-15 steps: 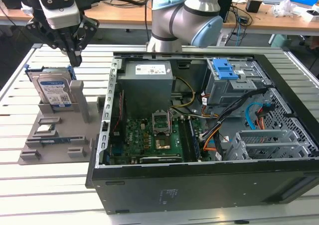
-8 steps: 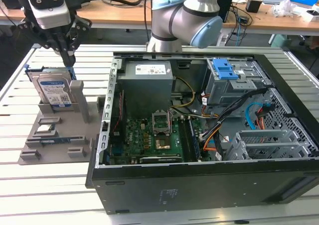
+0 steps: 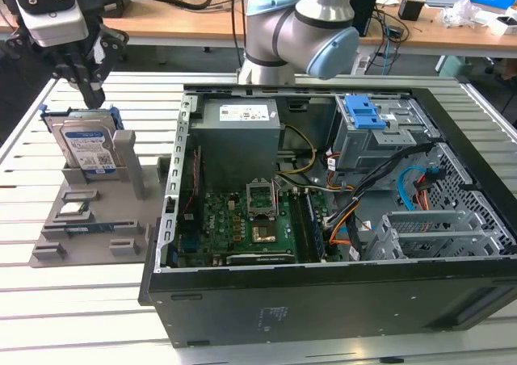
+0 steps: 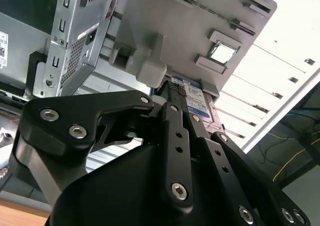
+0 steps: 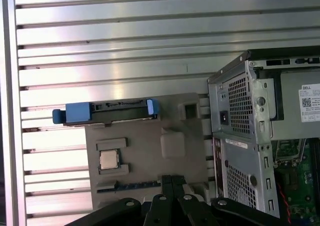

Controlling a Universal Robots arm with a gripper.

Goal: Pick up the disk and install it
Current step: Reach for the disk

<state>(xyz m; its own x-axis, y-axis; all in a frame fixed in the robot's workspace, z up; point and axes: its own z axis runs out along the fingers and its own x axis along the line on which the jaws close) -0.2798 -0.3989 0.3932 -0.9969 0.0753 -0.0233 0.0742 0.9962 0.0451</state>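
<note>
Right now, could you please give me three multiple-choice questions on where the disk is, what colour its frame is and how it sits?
1. Where is the disk?
A. In the grey holder, at the exterior view's left of the computer case.
B. Inside the case.
C. On the floor.

2. What colour is the frame round the disk?
A. Red.
B. Yellow.
C. Blue.

3. How does the disk sit?
A. Lying flat.
B. Upright, on edge.
C. Leaning on the case.

Answers:
1 A: its lower edge sits in the holder, apart from the case.
2 C: the frame's blue ends show in the first wrist view.
3 B: its broad face is vertical in the exterior view, with the gripper just above its top edge.
</note>
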